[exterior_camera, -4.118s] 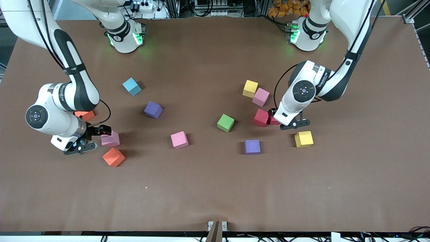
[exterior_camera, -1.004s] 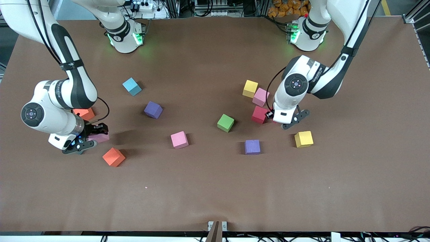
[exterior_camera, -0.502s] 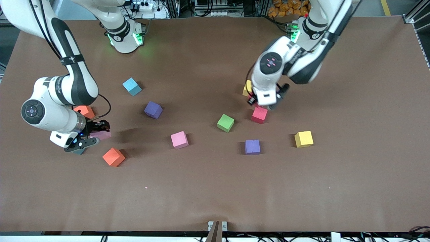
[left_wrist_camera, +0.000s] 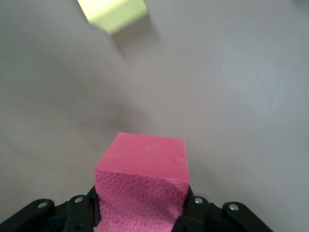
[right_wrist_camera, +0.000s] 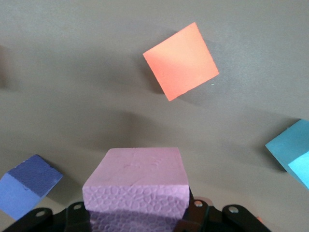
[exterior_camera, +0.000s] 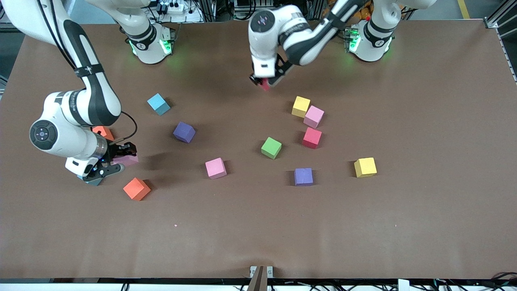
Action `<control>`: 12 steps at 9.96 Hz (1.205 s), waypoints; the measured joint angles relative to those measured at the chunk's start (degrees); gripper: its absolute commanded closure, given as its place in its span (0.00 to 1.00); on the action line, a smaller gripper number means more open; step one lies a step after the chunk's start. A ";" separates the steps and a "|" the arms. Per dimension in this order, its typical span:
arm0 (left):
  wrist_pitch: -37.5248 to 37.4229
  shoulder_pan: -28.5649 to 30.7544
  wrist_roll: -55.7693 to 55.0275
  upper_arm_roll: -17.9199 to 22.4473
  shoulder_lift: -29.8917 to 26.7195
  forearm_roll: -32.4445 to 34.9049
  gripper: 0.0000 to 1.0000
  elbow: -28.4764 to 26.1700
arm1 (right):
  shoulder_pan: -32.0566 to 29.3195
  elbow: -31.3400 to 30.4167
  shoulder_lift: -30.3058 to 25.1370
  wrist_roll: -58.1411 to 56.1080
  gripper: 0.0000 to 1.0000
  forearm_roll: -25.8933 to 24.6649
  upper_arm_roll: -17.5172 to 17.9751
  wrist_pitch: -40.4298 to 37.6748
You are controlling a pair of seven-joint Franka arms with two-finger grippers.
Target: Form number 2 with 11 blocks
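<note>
My left gripper (exterior_camera: 264,83) hangs over the table's strip near the robots' bases, shut on a red block (left_wrist_camera: 142,183). My right gripper (exterior_camera: 117,161) is raised at the right arm's end, shut on a pink block (right_wrist_camera: 137,186). Other blocks lie scattered: light blue (exterior_camera: 158,104), purple (exterior_camera: 184,132), orange (exterior_camera: 136,188), pink (exterior_camera: 215,168), green (exterior_camera: 271,148), red (exterior_camera: 312,138), purple (exterior_camera: 303,176), yellow (exterior_camera: 365,167). A yellow block (exterior_camera: 301,106) touches a pink one (exterior_camera: 314,116). No number 2 is in view.
A second orange block (exterior_camera: 103,132) is half hidden by the right arm. The right wrist view shows an orange block (right_wrist_camera: 181,60), a purple block (right_wrist_camera: 26,186) and a light blue block (right_wrist_camera: 294,150) on the brown table (exterior_camera: 258,226).
The left gripper rose with the red block from beside the other red block and swung toward the robots' bases. The right gripper drifted slightly toward the table's middle with its pink block.
</note>
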 measured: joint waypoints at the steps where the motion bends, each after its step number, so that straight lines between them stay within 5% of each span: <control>1: 2.14 -1.45 0.66 0.06 2.15 1.93 1.00 0.81 | 0.15 -0.01 -0.10 0.00 0.37 0.07 0.09 -0.21; 4: 4.76 -5.12 6.27 0.08 11.68 13.09 1.00 4.85 | 0.33 0.00 -0.29 0.03 0.37 0.36 0.16 -0.47; 6: 4.99 -9.17 15.66 0.24 15.77 13.61 1.00 7.22 | 0.36 0.00 -0.33 0.07 0.37 0.43 0.15 -0.60; 12: 2.34 -10.39 27.51 1.17 17.07 13.66 1.00 9.04 | 0.36 -0.02 -0.38 0.13 0.37 0.53 0.14 -0.82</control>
